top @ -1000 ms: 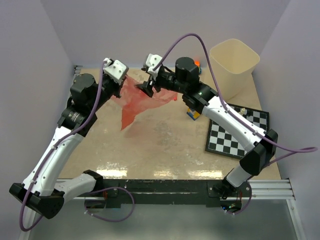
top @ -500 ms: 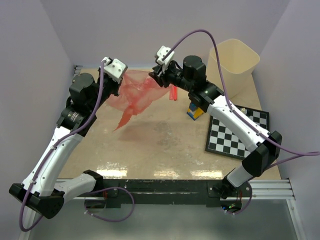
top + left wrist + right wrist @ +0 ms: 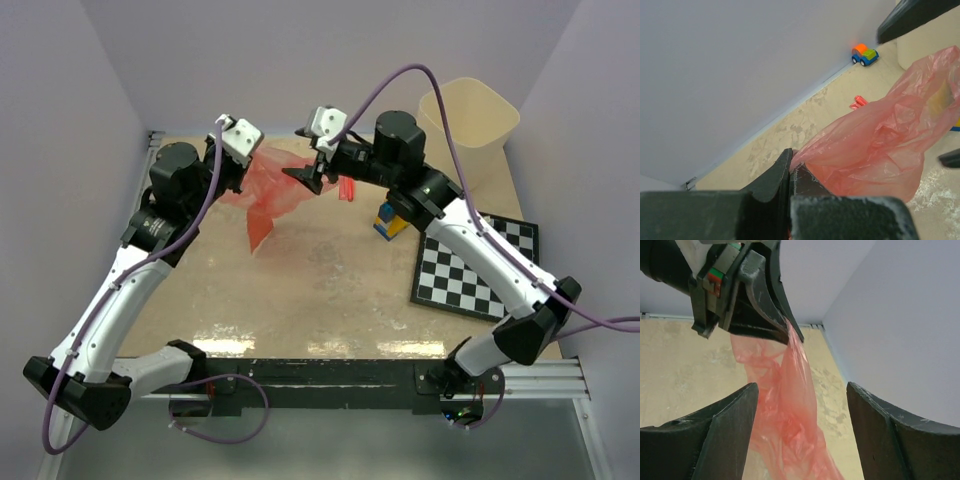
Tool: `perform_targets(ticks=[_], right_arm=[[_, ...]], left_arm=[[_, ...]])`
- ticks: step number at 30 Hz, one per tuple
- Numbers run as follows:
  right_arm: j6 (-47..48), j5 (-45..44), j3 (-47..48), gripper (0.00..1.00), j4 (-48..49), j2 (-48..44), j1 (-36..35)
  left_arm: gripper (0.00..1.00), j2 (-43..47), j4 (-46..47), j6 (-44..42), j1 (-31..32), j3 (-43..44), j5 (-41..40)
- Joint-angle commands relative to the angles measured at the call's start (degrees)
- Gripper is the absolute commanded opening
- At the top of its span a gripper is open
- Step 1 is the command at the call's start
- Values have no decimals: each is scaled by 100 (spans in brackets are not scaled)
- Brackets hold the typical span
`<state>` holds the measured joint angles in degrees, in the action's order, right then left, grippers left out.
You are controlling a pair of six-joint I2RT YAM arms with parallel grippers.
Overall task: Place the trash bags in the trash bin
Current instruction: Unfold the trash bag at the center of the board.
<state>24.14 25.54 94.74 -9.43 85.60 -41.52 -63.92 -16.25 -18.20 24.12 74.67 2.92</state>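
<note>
A: Red bags, count?
B: Two. One crinkly sack (image 3: 268,192), one folded strip (image 3: 347,188).
A: Location of each?
B: Sack: over the far left part of the table (image 3: 330,300), pinched at its top by the left gripper (image 3: 240,172) and hanging down. Cannot tell whether its lower tip meets the table. Strip: flat on the table near the far edge, just right of the sack.
A: Bin?
B: One bin (image 3: 470,120), upright, far right corner, well apart from both bags.
A: Other items?
B: One stack of yellow and blue blocks (image 3: 390,222), between strip and checkerboard. One checkerboard (image 3: 475,265), at the right edge. One toy car (image 3: 864,54), by the far wall. The right arm lies across the way from sack to bin.
A: Arm poses?
B: Left arm raised and bent, fingers pressed together on the sack's plastic. Right arm reaches leftward. The right gripper (image 3: 308,177) faces the left one, fingers spread wide, with the sack hanging between them in the wrist view. Contact cannot be told.
</note>
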Motion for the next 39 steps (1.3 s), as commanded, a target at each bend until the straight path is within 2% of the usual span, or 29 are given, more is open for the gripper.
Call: perform_targets(ticks=[1,5,6,9,11,12,14,17,18,23,28,34,36,38,39], right_arm=[[214,188,440,75,-24,676,-129],[205,267,694,73,-76,1168,-129],[222,346,799,69,-155,1256,-120],[4,504,1037,44,-296,1433,-120],[-163,601,1029,35,-200,1363,-120],[-312,636,1003,34,-130,1310,-120],[-558,680,994,38,-103,1231,-120],[-805,925,985,60,-164,1099,-120],[-814,1109,985,62,-199,1064,-120],[-1034,1129,985,65,-112,906,-111],[-1069,953,968,61,-138,923,-50],[-956,417,933,40,-322,1064,-23],[-911,294,871,26,-331,1064,-32],[-1068,49,748,0,-209,1029,-23],[-1330,-144,635,0,-52,1011,-32]], left_arm=[[0,64,34,-61,-12,311,279],[0,222,43,-228,-13,302,569],[0,274,60,-246,-21,285,604],[0,389,148,-438,-12,197,640],[0,424,157,-588,-21,127,579],[0,416,175,-606,-13,100,491],[0,442,166,-659,-12,56,429],[0,468,175,-703,-12,-23,403],[0,468,166,-720,-12,-40,420],[0,486,157,-834,-12,-111,403],[0,530,271,-1001,-12,-199,394],[0,565,350,-1010,-12,-216,359],[0,565,386,-1010,-12,-216,298],[1,521,491,-950,-12,-217,70],[19,504,604,-836,-12,-182,-236]])
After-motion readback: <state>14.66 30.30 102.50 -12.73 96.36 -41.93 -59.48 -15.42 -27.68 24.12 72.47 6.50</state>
